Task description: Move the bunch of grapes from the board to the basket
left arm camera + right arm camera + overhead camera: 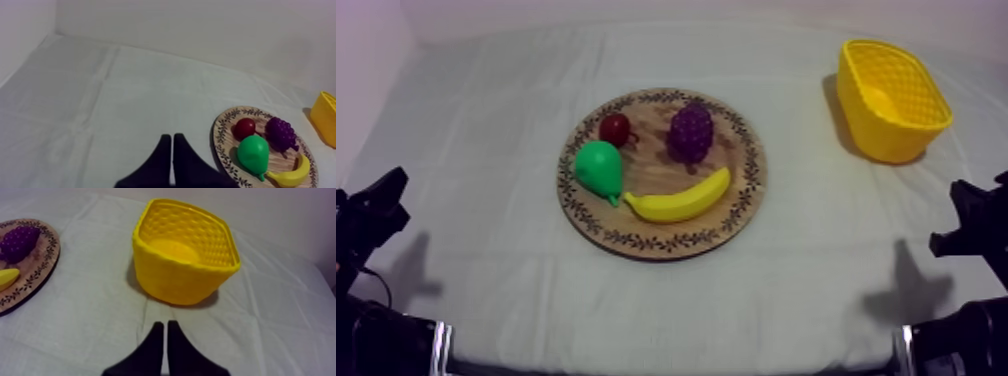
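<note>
Left gripper [172, 139]: two black fingers pressed together into a narrow wedge, nothing held. It sits low at the table's left, with the board ahead and off to its right.
Right gripper [165, 325]: fingers likewise together and empty. The basket stands straight ahead of it, the board off to its left.
Round wooden board with a patterned rim [746, 195]: mid-table, between the two arms.
Nearest fruit: a curved yellow toy banana [679, 200] along the board's near edge, a green toy pear [600, 168] at its left end.
Purple bunch of grapes [690, 131]: on the board's far half, just right of the small red fruit [615, 128], untouched. Its long axis runs roughly near to far.
Yellow lattice-walled basket [892, 98]: far right, well apart from the board.
Key relation: the grapes lie on the basket's side of the board, so the right arm looks better placed.
Count: two grippers, one board, one basket, four fruit, one of each kind.
</note>
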Robot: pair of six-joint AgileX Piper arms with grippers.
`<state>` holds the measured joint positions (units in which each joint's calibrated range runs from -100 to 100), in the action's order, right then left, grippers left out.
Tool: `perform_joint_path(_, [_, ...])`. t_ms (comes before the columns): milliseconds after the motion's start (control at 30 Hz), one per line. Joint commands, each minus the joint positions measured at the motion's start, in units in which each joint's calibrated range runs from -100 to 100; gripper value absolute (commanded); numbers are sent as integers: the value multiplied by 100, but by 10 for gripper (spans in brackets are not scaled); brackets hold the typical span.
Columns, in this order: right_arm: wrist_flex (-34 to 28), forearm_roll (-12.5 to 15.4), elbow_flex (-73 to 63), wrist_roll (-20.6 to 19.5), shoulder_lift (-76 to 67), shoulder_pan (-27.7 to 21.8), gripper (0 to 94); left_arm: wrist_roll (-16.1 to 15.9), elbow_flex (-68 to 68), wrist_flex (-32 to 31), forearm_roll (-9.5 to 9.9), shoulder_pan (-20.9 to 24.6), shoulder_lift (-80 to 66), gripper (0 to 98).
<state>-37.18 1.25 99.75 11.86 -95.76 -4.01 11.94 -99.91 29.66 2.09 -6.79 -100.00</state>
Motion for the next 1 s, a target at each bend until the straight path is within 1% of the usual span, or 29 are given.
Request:
perform_joint_path(0, [0, 0, 3, -2, 1, 3, 4, 0, 2, 0, -1, 2, 0, 1])
perform_joint_path(300, [0, 0, 3, -5, 1, 3, 6, 0, 2, 0, -1, 2, 0, 1])
perform_joint_path(500, [43, 31, 3, -103, 1, 3, 5, 0, 2, 0, -1, 2, 0, 1])
perform_joint_path(633, [32, 54, -2, -37, 1, 23, 5, 0, 2, 0, -1, 2, 0, 1])
perform_joint_path(767, [-13, 89, -31, 63, 35, 125, 4, 0, 2, 0, -1, 2, 0, 1])
perform_joint_path(967, [113, 65, -428, 19, 439, 330, 3, 0, 2, 0, -1, 2, 0, 1])
